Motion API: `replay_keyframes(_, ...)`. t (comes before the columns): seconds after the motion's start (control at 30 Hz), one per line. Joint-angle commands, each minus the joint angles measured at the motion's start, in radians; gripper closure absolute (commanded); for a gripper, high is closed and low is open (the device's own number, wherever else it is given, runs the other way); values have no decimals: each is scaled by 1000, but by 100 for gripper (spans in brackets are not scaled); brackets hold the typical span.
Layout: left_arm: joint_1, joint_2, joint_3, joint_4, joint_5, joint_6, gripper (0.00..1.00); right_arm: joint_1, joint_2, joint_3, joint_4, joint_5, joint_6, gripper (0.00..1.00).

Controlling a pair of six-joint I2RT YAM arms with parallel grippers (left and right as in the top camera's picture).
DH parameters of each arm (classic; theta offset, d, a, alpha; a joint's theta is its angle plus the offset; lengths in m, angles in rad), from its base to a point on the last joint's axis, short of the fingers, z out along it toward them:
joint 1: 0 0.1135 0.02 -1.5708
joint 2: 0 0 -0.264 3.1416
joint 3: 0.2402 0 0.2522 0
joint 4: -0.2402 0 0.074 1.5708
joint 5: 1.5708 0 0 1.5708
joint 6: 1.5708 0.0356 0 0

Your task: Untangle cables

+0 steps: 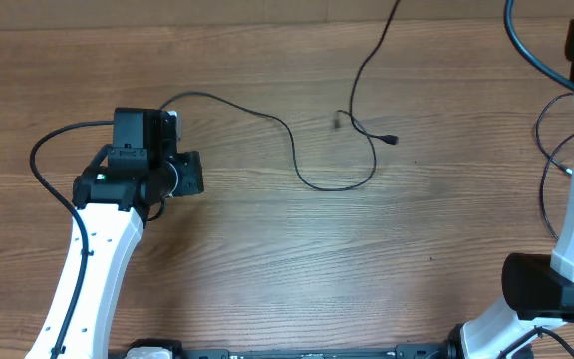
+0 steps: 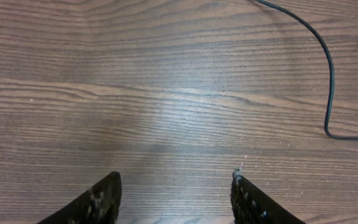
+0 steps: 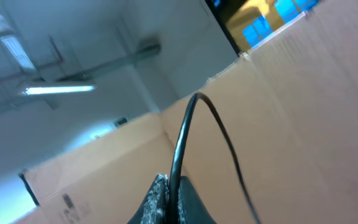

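Lying loose at upper centre of the overhead frame: thin black cables (image 1: pixel 335 185), curving from beside the left arm into a low loop, with a small plug (image 1: pixel 392 140) just right of it and a strand running off the top edge. Resting on a wooden table (image 1: pixel 267 279). Spread wide over bare wood: left gripper (image 2: pixel 176 202), pinching nothing, cable at upper right of its view. Pressed together on a black cord (image 3: pixel 182 137): right gripper (image 3: pixel 169 190), tilted toward cardboard boxes (image 3: pixel 303 112) and a ceiling light (image 3: pixel 58 90).

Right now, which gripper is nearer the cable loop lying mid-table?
Left. The left gripper, fingers open, is low over the table, left of the cable loop. The right gripper points upward out at the right edge, clamping a cable.
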Motion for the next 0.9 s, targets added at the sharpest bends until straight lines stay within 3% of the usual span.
replay_keyframes(0.0,5,-13,18,4,15,-6,44,-8,-12,18,41,62,128,96)
replay_keyframes(0.17,5,-13,18,4,14,-6,44,-8,-12,18,95,195,328,96)
replay_keyframes(0.47,5,-13,18,4,14,-6,44,-8,-12,17,-91,403,956,96)
replay_keyframes(0.67,5,-13,18,3,14,-6,44,-19,-12,17,-153,408,1026,96)
replay_keyframes(0.87,5,-13,18,-1,14,-6,44,-19,-12,17,-374,357,1056,96)
